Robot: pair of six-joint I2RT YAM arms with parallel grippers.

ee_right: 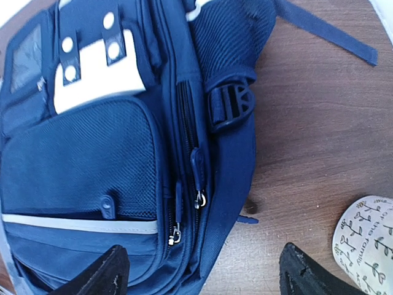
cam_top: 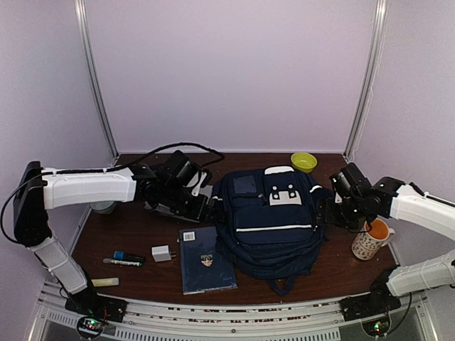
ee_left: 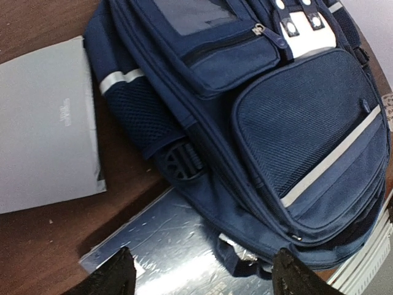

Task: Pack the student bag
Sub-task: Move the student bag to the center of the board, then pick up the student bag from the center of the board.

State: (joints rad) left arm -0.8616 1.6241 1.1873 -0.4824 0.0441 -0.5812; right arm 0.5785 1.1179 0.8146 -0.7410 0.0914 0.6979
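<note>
Lying flat, one navy fabric backpack [cam_top: 274, 220] points its top to 12 o'clock, long axis 12-to-6; left tool [ee_left: 196, 276] and right tool [ee_right: 199, 273] both released.

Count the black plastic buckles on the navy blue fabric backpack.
2. One black plastic buckle is on the navy blue fabric backpack's side near the left arm, the second buckle on the side near the right arm. Others may be hidden.

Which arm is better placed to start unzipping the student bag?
Right, likely: the right gripper is open, with the zipper pulls of the student bag just ahead of its fingers. The left gripper, also open, sits at the bag's opposite side, farther from those pulls.
</note>
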